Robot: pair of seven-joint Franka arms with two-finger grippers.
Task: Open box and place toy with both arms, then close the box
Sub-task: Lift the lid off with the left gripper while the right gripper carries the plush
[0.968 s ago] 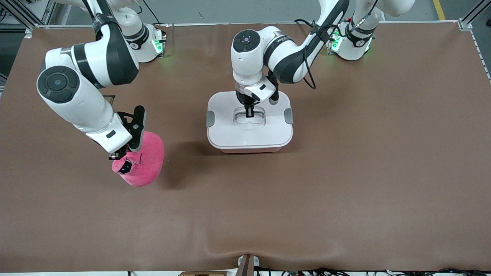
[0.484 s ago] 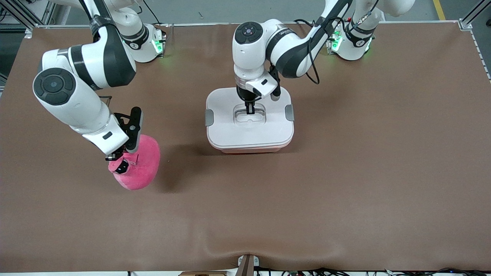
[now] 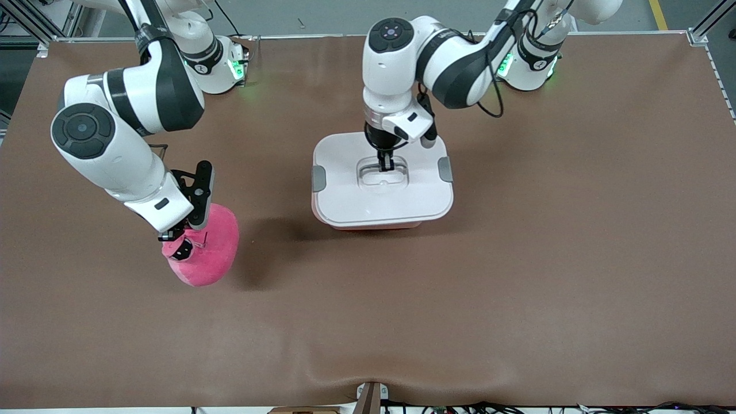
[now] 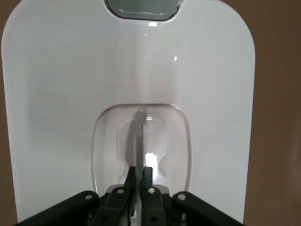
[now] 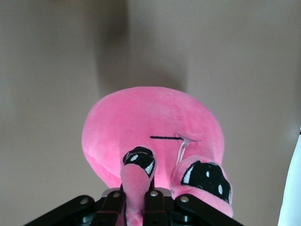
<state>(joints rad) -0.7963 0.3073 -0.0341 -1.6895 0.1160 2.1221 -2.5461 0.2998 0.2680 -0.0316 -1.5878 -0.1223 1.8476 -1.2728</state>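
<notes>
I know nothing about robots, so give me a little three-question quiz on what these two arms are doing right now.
1. True or false: the left gripper is shut on the handle in the flat white plastic lid of the pale pink box.
2. What does the right gripper hold? A) round hot-pink plush toy B) grey side clip C) nothing
3. Fill in: the lid sits shifted toward the ___ arm's end of the table.

Key: 1 true; 2 A; 3 left.

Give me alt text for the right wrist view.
The right gripper is shut on one bulging eye of the pink plush toy, holding it above the brown table, where its shadow falls.
</notes>
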